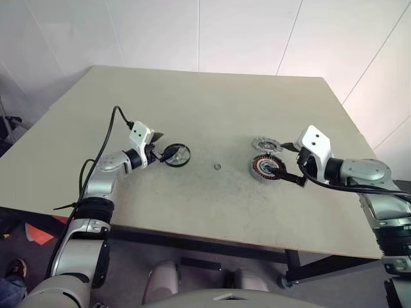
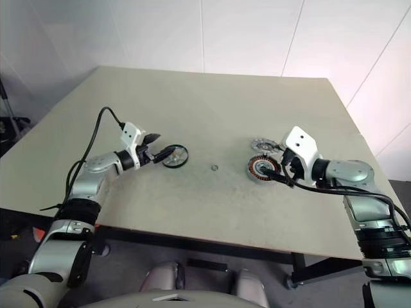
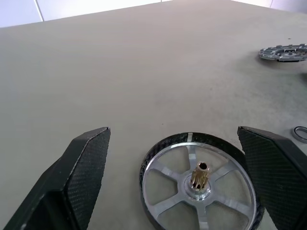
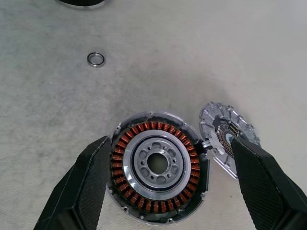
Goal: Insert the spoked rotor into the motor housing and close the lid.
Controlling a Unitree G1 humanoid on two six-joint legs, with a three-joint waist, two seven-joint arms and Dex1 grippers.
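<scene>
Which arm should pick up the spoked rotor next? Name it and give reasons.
Left. The open left gripper already straddles the spoked rotor; the right gripper is across the table at the motor housing.

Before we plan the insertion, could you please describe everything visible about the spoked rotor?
The spoked rotor is a thin wheel with a black outer band, a silver metal-looking inner rim and slim silver spokes meeting a small hub. A brass-coloured toothed pinion stands up from the hub. It lies flat on the table, between the open fingers of the left gripper, which do not visibly touch it.
</scene>
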